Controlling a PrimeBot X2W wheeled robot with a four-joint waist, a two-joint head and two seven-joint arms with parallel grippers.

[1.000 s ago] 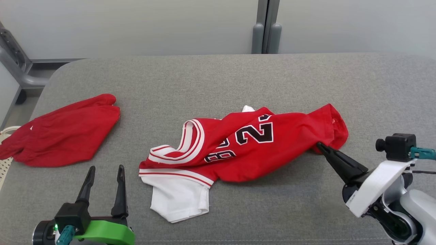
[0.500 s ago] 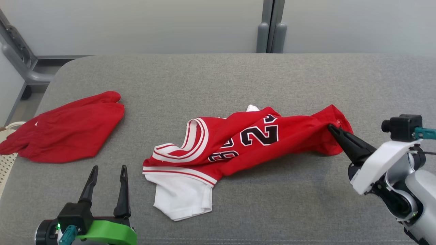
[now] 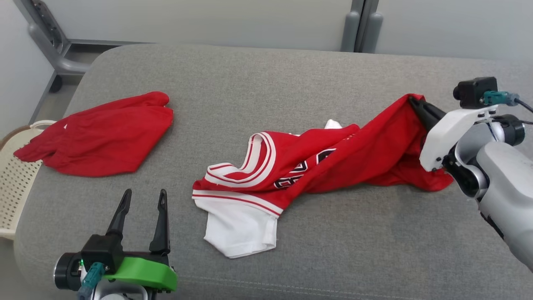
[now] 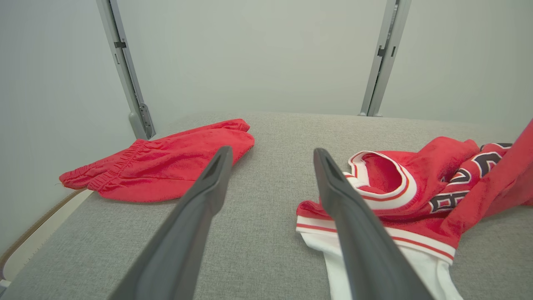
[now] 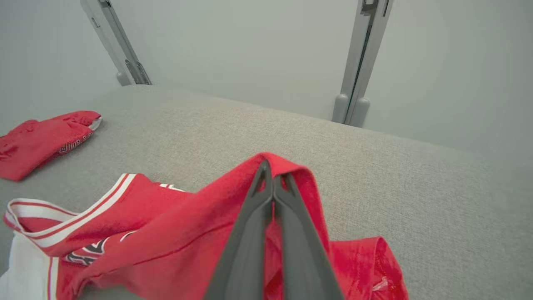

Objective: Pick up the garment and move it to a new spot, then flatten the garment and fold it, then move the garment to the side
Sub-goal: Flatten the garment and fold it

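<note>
The garment [image 3: 316,162] is a red jersey with white trim, dark numbers and a white part at its near end, crumpled across the middle of the grey cushion [image 3: 266,79]. My right gripper [image 3: 412,100] is shut on the jersey's right hem and holds that end up off the surface; in the right wrist view the red cloth [image 5: 233,225] drapes over my closed fingertips [image 5: 270,171]. My left gripper [image 3: 143,195] stands open at the near left, apart from the jersey, with nothing between its fingers [image 4: 200,216]. The jersey's collar [image 4: 383,179] lies just right of them.
Red shorts [image 3: 104,137] lie at the cushion's left side. A cream perforated basket [image 3: 16,183] stands off the left edge. A grey wall with metal posts [image 3: 360,25] runs behind the cushion. Bare grey surface stretches in front of and behind the jersey.
My right gripper has moved back, pulling the jersey's right end and stretching the cloth. The head camera has shifted. The left gripper has stayed put and open.
</note>
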